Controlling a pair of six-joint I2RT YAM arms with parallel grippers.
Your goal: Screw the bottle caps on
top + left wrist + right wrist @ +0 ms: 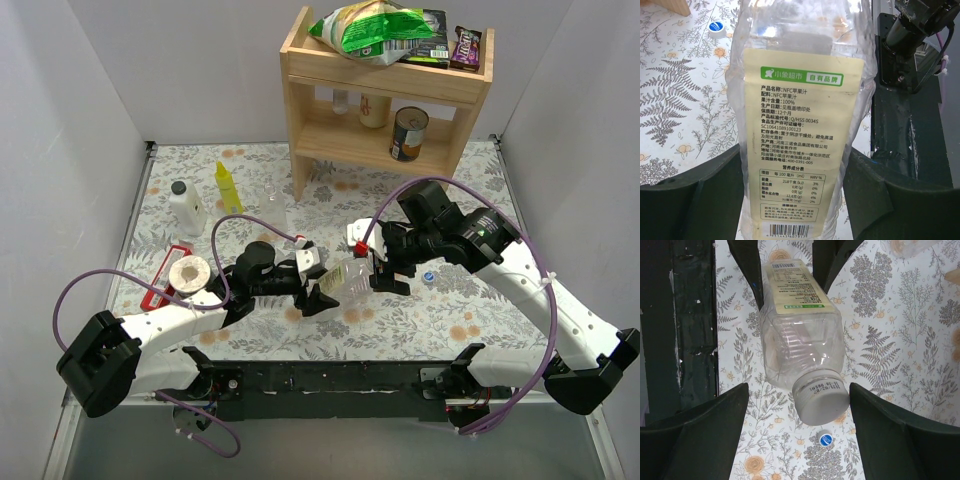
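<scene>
Your left gripper (795,155) is clamped on the clear juice bottle (800,65) at its label. Its white cap (820,402) sits untouched between your right gripper's (799,388) wide-spread fingers, with a blue cap (825,439) underneath.

Room either side of white cap (820,401) inside right claw (799,387) — left claw (795,155) occupies bottle (800,340) far end; blue cap (825,439) nearby.

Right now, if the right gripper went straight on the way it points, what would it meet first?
The white cap on the clear juice bottle, between the open fingers of the right gripper; depth unclear.
</scene>
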